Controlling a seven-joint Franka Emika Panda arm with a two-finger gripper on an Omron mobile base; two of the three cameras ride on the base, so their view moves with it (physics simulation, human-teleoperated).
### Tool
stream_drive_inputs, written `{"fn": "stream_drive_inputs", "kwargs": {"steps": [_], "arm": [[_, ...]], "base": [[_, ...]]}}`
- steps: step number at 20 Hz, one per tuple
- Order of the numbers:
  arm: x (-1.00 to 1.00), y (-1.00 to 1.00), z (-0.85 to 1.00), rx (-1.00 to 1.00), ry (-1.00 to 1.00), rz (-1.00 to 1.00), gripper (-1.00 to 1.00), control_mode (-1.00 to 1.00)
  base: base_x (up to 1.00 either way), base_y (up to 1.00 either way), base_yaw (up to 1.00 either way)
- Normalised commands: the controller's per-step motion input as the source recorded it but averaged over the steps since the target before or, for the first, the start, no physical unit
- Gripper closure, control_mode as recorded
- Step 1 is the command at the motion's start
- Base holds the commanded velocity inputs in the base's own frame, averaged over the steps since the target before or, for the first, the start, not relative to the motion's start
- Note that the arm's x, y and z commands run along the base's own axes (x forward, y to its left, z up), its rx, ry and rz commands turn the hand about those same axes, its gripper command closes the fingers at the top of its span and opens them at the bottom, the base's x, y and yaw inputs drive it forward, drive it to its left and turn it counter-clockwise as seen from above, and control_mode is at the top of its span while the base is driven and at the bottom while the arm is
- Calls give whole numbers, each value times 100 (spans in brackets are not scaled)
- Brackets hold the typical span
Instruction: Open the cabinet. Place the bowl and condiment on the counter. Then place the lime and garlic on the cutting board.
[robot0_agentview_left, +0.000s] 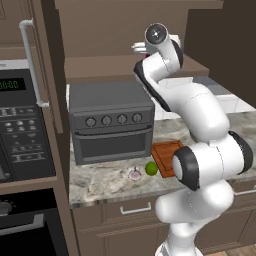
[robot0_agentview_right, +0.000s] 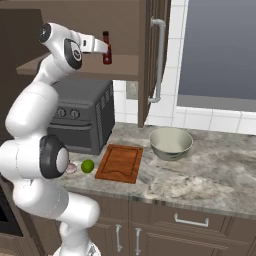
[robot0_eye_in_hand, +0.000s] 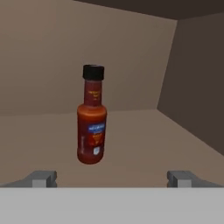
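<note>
So going left to right on the counter (robot0_agentview_right: 210, 165): the garlic (robot0_agentview_right: 71, 168) and lime (robot0_agentview_right: 87, 166) are sitting just left of the cutting board (robot0_agentview_right: 120, 163), near it but not on it, so that last part isn't done, while the bowl (robot0_agentview_right: 170, 142) is already down on the stone to the board's right. The cabinet (robot0_agentview_right: 152, 55) is open and the condiment (robot0_eye_in_hand: 92, 116) is upright on its shelf, so I'd say the bottle is the next thing to come down. The gripper (robot0_eye_in_hand: 112, 178) is wide open with nothing in it, lined up in front of the bottle, not touching it.
</note>
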Motion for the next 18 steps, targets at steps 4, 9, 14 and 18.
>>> {"fn": "stream_drive_inputs", "kwargs": {"steps": [4,9,14,18], "arm": [[38,0,0,0,1,-2,-100,-100],[43,0,0,0,7,0,-100,-100],[34,0,0,0,6,0,-100,-100],[18,0,0,0,2,-3,-100,-100]], "base": [[0,0,0],[0,0,0],[0,0,0],[0,0,0]]}}
